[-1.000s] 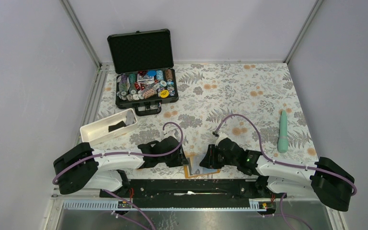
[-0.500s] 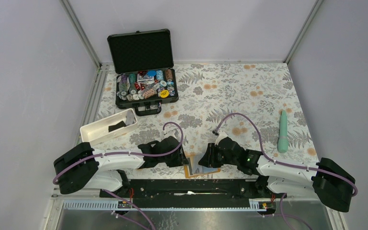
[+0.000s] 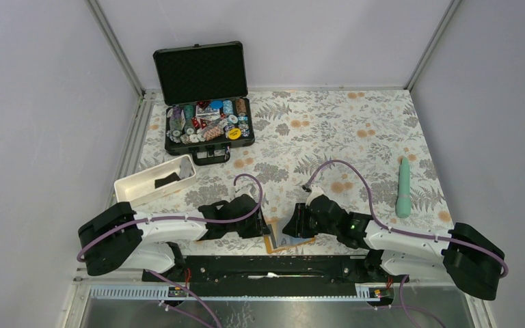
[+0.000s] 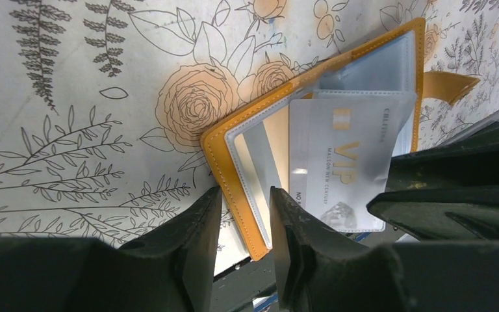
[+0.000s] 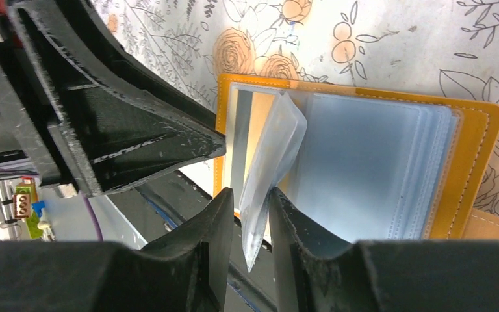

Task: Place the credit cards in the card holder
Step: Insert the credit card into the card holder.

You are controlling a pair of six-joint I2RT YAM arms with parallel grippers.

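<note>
Orange card holder (image 4: 234,172) straddled by left gripper (image 4: 243,200), right gripper (image 5: 250,196) at pale card (image 4: 347,156): insertion seems underway, needing a straight push into the sleeve.

The orange card holder (image 4: 219,172) lay open and tilted on the floral tablecloth (image 4: 71,97), its near corner beside a printed rose (image 4: 191,104). Its clear plastic sleeves (image 4: 377,62) fanned across the inside. A pale silver card (image 4: 338,156) with gold "VIP" lettering lay among them; whether it sat inside a sleeve or only on top could not be told. The snap tab (image 4: 448,84) stuck out past the holder's edge at the upper right. The left gripper (image 4: 243,198) straddled the holder's stitched cover edge, one finger (image 4: 195,240) outside it on the cloth side, the other over the sleeves. The right gripper (image 4: 382,192) reached in from the right, its black fingers covering the card's edge.
</note>
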